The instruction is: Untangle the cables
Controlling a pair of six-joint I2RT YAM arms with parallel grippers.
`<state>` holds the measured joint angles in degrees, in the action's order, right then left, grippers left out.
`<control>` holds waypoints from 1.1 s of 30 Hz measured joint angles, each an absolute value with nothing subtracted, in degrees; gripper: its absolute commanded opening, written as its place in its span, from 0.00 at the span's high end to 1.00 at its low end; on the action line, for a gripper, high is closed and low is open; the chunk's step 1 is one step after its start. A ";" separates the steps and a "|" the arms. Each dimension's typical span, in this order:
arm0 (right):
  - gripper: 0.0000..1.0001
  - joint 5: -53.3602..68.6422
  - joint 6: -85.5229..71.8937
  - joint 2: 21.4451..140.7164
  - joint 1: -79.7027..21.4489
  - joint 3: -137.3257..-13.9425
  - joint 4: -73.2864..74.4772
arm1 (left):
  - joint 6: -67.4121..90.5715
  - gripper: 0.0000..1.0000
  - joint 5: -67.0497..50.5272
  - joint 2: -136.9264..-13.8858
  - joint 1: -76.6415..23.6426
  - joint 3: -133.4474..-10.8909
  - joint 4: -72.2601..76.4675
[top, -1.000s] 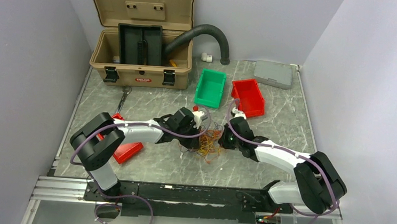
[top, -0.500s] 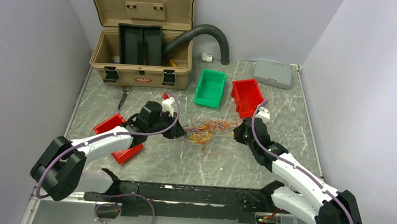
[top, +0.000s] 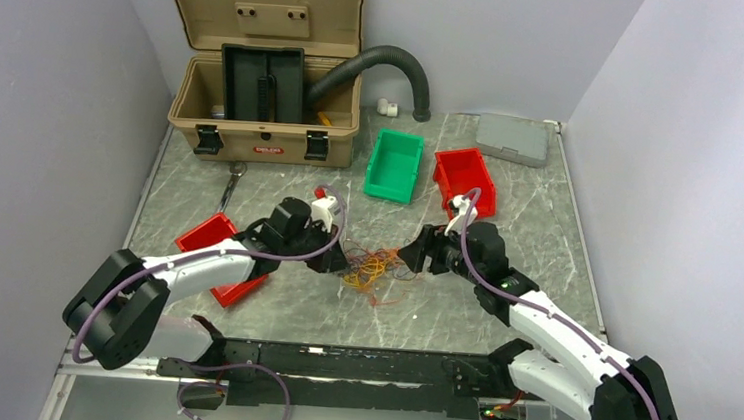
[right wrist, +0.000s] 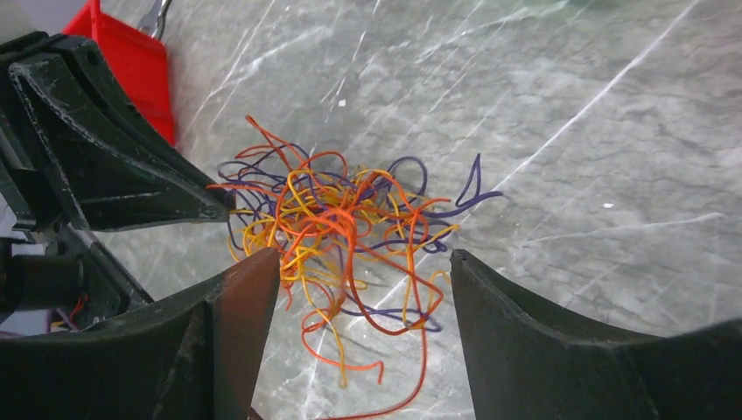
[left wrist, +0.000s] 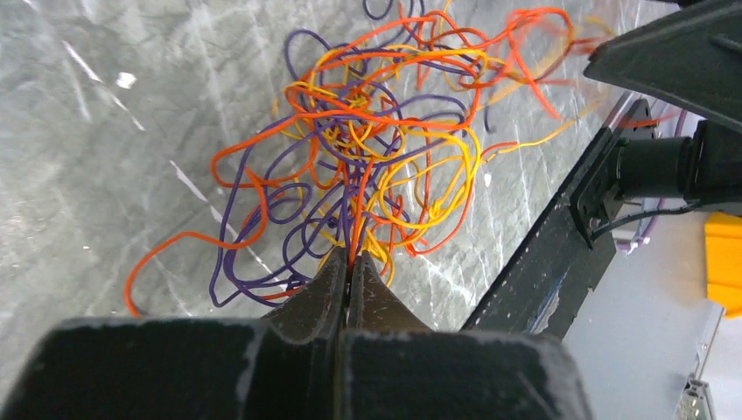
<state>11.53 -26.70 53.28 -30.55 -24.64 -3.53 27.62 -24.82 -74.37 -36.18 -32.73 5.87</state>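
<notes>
Between my 2 grippers the cables [top: 371, 268] lie tangled on the table [top: 548, 214]. Both arms stretch low, wrists turned inward to face each other. My left gripper [left wrist: 350, 261] is pinched tight on a few strands, which only its wrist view shows. My right gripper [right wrist: 363, 262] gapes wide, the tangle just ahead of it.

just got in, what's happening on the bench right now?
Two robot arms are working on a tangle of thin orange, yellow and purple wires lying on the grey marbled table. The left gripper is shut, pinching a few strands at one side of the tangle. The right gripper is poised open at the opposite side, holding nothing. The wires are one knotted clump; nothing is separated yet.
</notes>
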 measured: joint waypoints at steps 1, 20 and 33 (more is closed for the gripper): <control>0.26 12.38 -26.70 53.91 -30.59 -24.64 -3.79 | 27.46 0.93 -24.80 -74.70 -36.80 -32.97 5.76; 0.27 16.53 -30.00 65.52 -33.17 -28.25 -6.00 | 21.52 0.39 -10.17 -71.88 -43.31 -50.41 -15.77; 0.59 15.55 -39.27 69.08 -33.21 -23.92 -5.87 | 19.20 0.38 -14.81 -96.90 -43.05 -65.06 -21.96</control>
